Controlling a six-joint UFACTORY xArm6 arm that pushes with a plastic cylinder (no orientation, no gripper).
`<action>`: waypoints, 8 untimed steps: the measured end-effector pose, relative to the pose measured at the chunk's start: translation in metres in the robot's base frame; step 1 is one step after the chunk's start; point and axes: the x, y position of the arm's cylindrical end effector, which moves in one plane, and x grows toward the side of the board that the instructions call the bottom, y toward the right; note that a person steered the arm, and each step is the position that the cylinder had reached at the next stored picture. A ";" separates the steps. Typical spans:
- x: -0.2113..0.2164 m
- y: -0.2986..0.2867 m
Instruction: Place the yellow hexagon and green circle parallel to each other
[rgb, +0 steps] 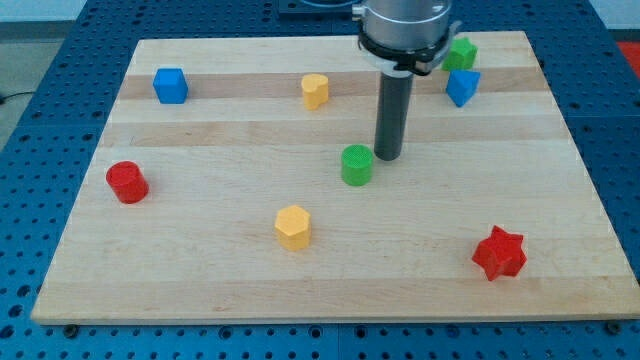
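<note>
The yellow hexagon (293, 226) lies on the wooden board at the lower middle. The green circle (357, 165) stands at the board's centre, up and to the right of the hexagon. My tip (388, 157) is on the board just to the right of the green circle, close to it or touching its upper right edge. The dark rod rises straight up from there to the arm's grey wrist at the view's top.
A blue cube (170, 85) is at the upper left, a yellow heart-like block (315, 90) at the upper middle. A green block (461, 53) and a blue block (462, 87) sit at the upper right. A red cylinder (128, 182) is at the left, a red star (499, 253) at the lower right.
</note>
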 end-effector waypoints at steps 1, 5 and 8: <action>0.043 0.006; 0.112 -0.085; 0.096 -0.143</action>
